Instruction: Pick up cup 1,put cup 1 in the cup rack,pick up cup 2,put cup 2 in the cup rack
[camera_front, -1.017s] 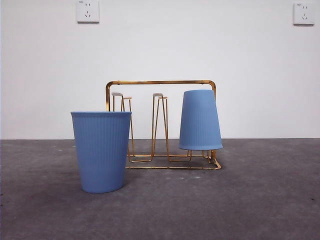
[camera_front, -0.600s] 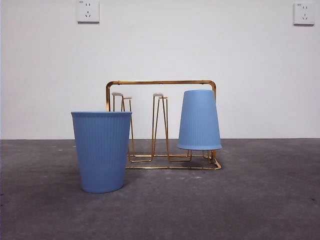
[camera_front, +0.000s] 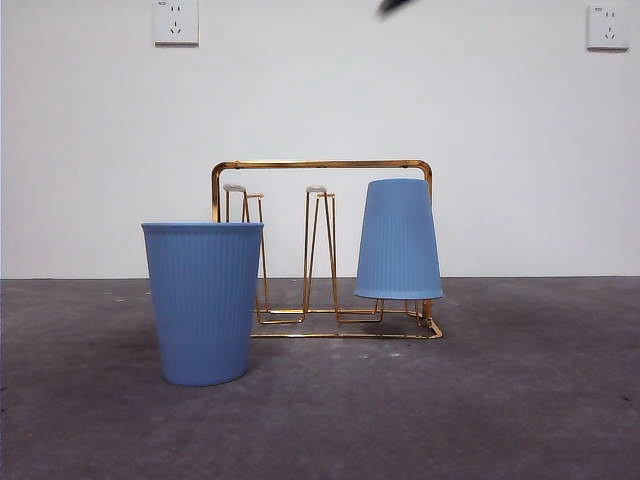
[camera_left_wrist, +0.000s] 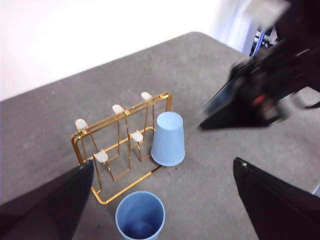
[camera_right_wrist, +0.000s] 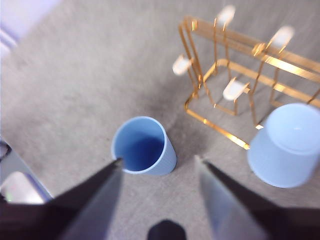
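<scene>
One blue ribbed cup (camera_front: 400, 240) hangs upside down over a peg at the right end of the gold wire cup rack (camera_front: 320, 165). A second blue cup (camera_front: 205, 300) stands upright on the table in front of the rack's left end. My right gripper (camera_right_wrist: 159, 161) is moving high up, well to the right of that upright cup (camera_right_wrist: 144, 145), open and holding nothing; the picture is blurred. In the front view it shows only as a black tip (camera_front: 395, 6) at the top edge. My left gripper (camera_left_wrist: 164, 167) is open and well above the rack (camera_left_wrist: 120, 140), the inverted cup (camera_left_wrist: 168, 140) and the upright cup (camera_left_wrist: 140, 216).
The grey table top (camera_front: 520, 400) runs back to a white wall with two sockets (camera_front: 175, 22). Several rack pegs with pale tips (camera_front: 318, 190) carry nothing. The right arm (camera_left_wrist: 260, 85) appears dark and blurred in the left wrist view.
The inverted cup shifted slightly and settled on its peg. A black arm tip has come into the top of the front view.
</scene>
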